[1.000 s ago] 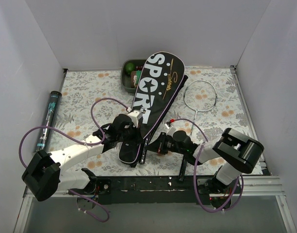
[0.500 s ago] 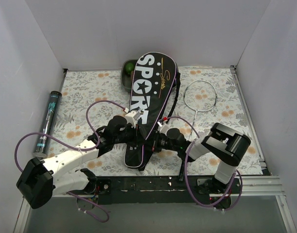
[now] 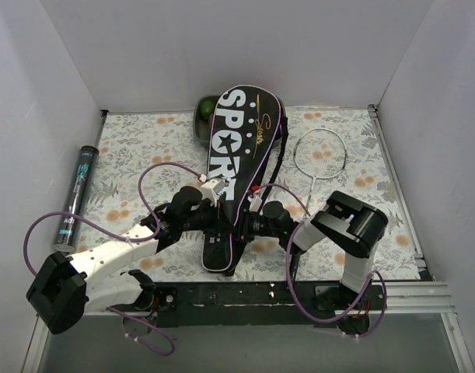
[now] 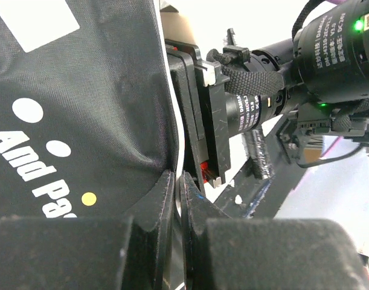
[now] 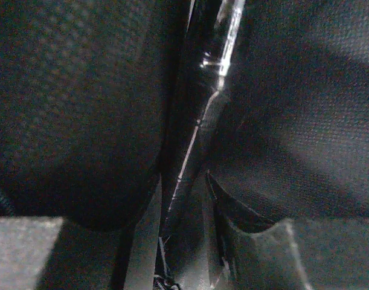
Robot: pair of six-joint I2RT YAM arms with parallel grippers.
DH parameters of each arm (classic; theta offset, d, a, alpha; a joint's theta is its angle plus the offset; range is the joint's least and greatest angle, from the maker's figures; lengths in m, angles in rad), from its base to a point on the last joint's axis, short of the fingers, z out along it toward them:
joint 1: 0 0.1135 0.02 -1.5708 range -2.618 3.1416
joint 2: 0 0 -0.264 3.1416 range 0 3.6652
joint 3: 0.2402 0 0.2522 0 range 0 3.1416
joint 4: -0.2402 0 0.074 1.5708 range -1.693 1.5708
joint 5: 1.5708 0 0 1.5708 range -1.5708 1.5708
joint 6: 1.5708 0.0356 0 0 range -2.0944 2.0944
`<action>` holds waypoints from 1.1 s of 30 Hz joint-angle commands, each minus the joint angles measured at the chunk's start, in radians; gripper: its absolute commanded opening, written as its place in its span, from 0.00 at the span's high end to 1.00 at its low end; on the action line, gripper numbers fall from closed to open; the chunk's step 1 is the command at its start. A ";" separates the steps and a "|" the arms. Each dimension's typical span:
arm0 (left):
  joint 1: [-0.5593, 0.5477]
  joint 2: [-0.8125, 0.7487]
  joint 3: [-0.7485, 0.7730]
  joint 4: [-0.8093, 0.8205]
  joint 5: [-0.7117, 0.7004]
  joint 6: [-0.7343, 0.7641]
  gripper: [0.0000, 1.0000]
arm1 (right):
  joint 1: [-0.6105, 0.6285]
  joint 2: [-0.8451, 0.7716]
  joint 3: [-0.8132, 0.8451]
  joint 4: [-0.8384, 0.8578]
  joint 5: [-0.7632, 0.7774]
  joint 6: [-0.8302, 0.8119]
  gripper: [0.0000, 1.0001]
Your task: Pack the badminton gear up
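Note:
The black "SPORT" cover (image 3: 239,159) lies lengthwise up the middle, its head over the grey tray. My left gripper (image 3: 215,223) is shut on the cover's white-piped edge (image 4: 172,121) near its narrow end. My right gripper (image 3: 249,224) presses against the cover's other side, also showing in the left wrist view (image 4: 202,121). In the right wrist view its jaws stand close around a slim glossy black racket handle (image 5: 190,139) with dark cover fabric (image 5: 69,109) on both sides. A second racket (image 3: 320,153) lies on the mat at the right, its handle (image 3: 292,272) near the front edge.
The grey tray of toy food (image 3: 203,116) sits at the back, mostly under the cover's head. A black shuttlecock tube (image 3: 76,192) lies along the left wall. White walls close in three sides. Purple cables loop over both arms.
The cover has swung left, from slanted to nearly straight, and its head now hides more of the tray. My right gripper has moved left against the cover. My left gripper keeps its hold.

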 commanded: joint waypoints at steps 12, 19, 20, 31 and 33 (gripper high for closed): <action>-0.014 -0.060 -0.024 0.035 0.029 -0.015 1.00 | -0.080 -0.615 0.012 -0.785 0.174 -0.432 0.45; -0.014 -0.067 -0.023 0.032 0.026 -0.010 1.00 | -0.183 -0.833 0.056 -1.188 0.438 -0.509 0.37; -0.014 -0.067 -0.021 0.030 0.029 -0.010 1.00 | -0.225 -0.859 0.066 -1.232 0.480 -0.523 0.34; -0.013 -0.080 -0.017 0.038 0.046 -0.013 1.00 | -0.440 -0.671 0.204 -1.500 0.713 -0.568 0.35; -0.013 -0.078 -0.017 0.036 0.047 -0.015 1.00 | -0.463 -0.640 0.208 -1.473 0.710 -0.569 0.36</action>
